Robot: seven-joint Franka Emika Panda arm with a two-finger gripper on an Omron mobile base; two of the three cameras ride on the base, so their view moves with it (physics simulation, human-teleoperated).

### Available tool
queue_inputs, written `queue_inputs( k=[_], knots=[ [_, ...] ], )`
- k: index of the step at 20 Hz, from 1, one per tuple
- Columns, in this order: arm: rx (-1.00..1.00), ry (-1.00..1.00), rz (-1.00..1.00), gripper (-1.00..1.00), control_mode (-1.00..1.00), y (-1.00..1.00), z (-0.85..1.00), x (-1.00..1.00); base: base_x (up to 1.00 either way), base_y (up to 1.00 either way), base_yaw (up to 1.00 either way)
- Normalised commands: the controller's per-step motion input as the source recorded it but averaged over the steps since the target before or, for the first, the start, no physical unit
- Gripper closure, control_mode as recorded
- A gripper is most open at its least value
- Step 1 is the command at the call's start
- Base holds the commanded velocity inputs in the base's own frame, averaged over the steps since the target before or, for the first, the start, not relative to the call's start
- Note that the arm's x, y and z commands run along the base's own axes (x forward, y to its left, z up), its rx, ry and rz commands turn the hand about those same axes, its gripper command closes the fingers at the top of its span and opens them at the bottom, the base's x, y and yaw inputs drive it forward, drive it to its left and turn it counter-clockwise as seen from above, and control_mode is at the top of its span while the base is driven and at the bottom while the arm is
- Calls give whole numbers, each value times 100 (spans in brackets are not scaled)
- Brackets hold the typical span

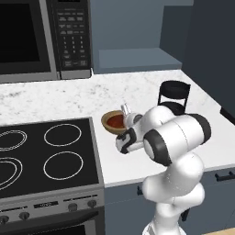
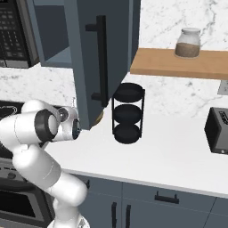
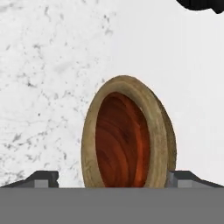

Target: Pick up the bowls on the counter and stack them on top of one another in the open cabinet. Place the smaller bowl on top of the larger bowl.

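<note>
On the white marble counter [image 1: 55, 96], just right of the stovetop, sits the light tan bowl [image 1: 114, 122] with its thick rim [image 3: 159, 131]. Its inside is glossy dark red-brown [image 3: 120, 140], which looks like the smaller bowl nested in it; I cannot tell for sure. My gripper [image 1: 124, 113] is tipped sideways in front of the bowl, open, and its fingertips [image 3: 43, 179] are not yet around the rim. The open cabinet [image 1: 137, 57] shows its shelf recess at the back, above the counter.
A black three-tier rack [image 1: 173, 94] stands on the counter to the right of the bowl. The black stovetop [image 1: 46, 151] lies to the left, with the microwave [image 1: 41, 36] above it. The cabinet door [image 2: 100, 62] hangs open. A toaster [image 2: 218, 131] sits far right.
</note>
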Motion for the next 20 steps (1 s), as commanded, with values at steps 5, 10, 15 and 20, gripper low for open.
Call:
queue_inputs(
  k=[5, 10, 15, 20],
  knots=[
    [0, -6, -25, -100, -100, 19, 17, -36, 0, 0, 0],
    [1, -1, -25, -100, -100, 27, 25, -32, 0, 0, 0],
    [6, 0, -10, -100, -100, 6, 15, -21, 0, 0, 0],
    [5, 5, 4, -100, -100, 0, 0, 16, 0, 0, 0]
  ],
)
